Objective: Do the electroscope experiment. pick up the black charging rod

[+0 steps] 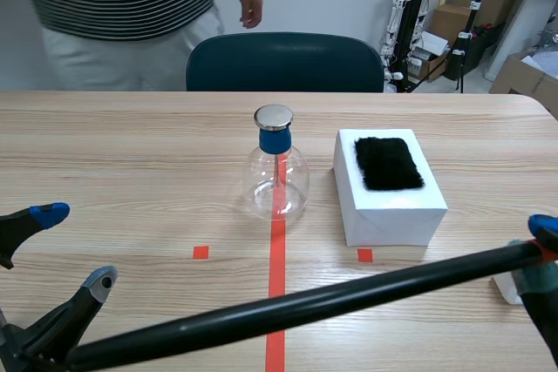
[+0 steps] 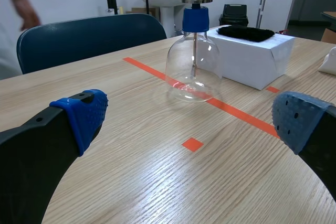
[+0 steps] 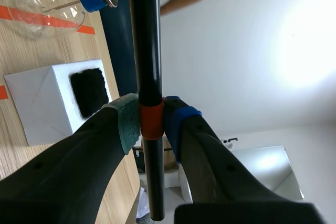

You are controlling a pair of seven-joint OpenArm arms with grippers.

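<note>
The black charging rod (image 1: 305, 302) is a long, smooth, glossy stick with an orange-red band (image 3: 151, 120). It slants across the bottom of the scene frame, from lower left up to the right edge. The right gripper (image 1: 536, 254) is clamped on it right at that band. The left gripper (image 1: 74, 246), bottom left, is spread wide around nothing. Mid-frame there's a blue-capped glass flask (image 1: 276, 176), and right of it a white box (image 1: 388, 206) topped with a black fuzzy pad (image 1: 388, 163).

One black rod (image 1: 305, 306), one glass electroscope (image 1: 275, 172), one white box (image 1: 392, 206), one black fur pad (image 1: 388, 163), one chair (image 1: 283, 63), one person (image 1: 122, 6).
</note>
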